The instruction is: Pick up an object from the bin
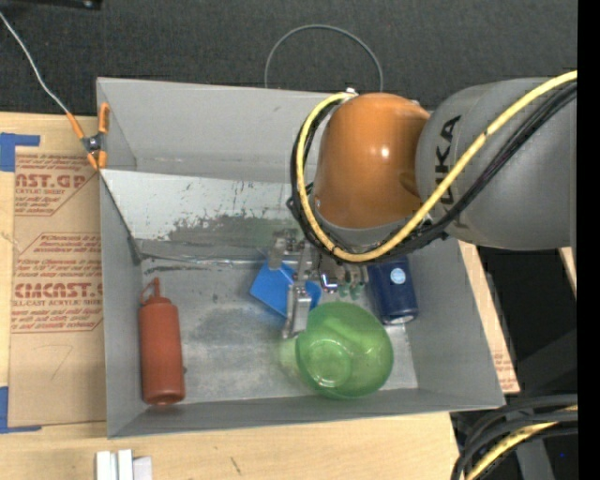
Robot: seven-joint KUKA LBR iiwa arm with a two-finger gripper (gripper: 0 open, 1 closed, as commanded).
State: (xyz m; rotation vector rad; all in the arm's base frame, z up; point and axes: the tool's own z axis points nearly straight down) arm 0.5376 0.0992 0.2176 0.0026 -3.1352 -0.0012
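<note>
I've got the gripper (302, 305) low in the bin (120, 281), mid-floor and a bit right of centre. It sits under the orange wrist cover (370, 159), which has yellow and black cables (305, 159) looped round it. The cover blocks my angle, so I can't tell whether the jaws are spread or pressed together, or whether they have hold of anything.

Nearest things:
- The blue angular piece (272, 289) is just left of the gripper, close enough that I can't separate them.
- The translucent green cup (342, 356) is directly in front, with its opening facing up towards the camera.
- The dark blue can (392, 292) is just right of the gripper and has a pale disc on its top end.

The gripper is over the spot where the blue piece and the green cup meet.

The red squeeze bottle (161, 342) lies flat along the left wall with its nozzle towards the back, well apart from the rest.

Surface: the bin floor (220, 328) is bare dull grey metal, scuffed and smudged. The sloped back wall (216, 202) has a band of scrape marks along its lower part.

Room: there's dark ground (187, 37) behind the bin with a thin wire loop (323, 28) lying on it. A tan benchtop (281, 450) runs along the front.
</note>
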